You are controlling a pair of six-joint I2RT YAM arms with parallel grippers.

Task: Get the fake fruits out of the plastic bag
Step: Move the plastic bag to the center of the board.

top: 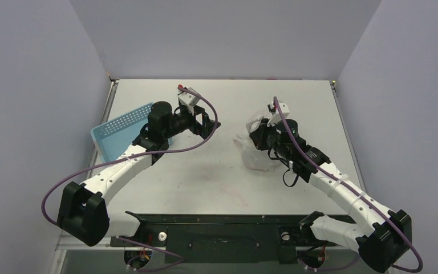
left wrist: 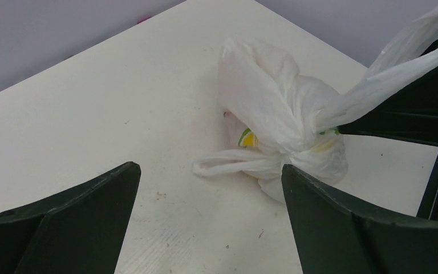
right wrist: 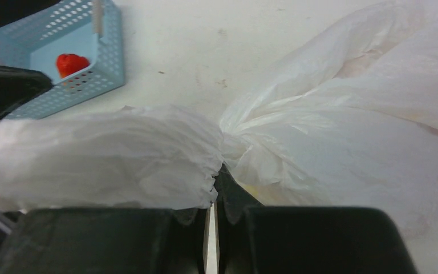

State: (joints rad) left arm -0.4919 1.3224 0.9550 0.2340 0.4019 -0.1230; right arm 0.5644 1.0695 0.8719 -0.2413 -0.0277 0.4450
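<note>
The white plastic bag (top: 256, 145) lies bunched on the table right of centre, also seen in the left wrist view (left wrist: 279, 123) and filling the right wrist view (right wrist: 331, 131). My right gripper (top: 262, 134) is shut on a fold of the bag (right wrist: 214, 188) and pulls a strip of it taut. My left gripper (top: 212, 127) is open and empty, hovering left of the bag; its fingers (left wrist: 80, 217) frame a handle loop (left wrist: 228, 162). A red strawberry-like fruit (right wrist: 71, 64) lies in the blue basket. Other fruits are hidden inside the bag; a yellow-green print shows (left wrist: 246, 138).
The blue perforated basket (top: 120, 134) stands at the table's left edge, partly under the left arm, and shows in the right wrist view (right wrist: 100, 68). Grey walls enclose the table on three sides.
</note>
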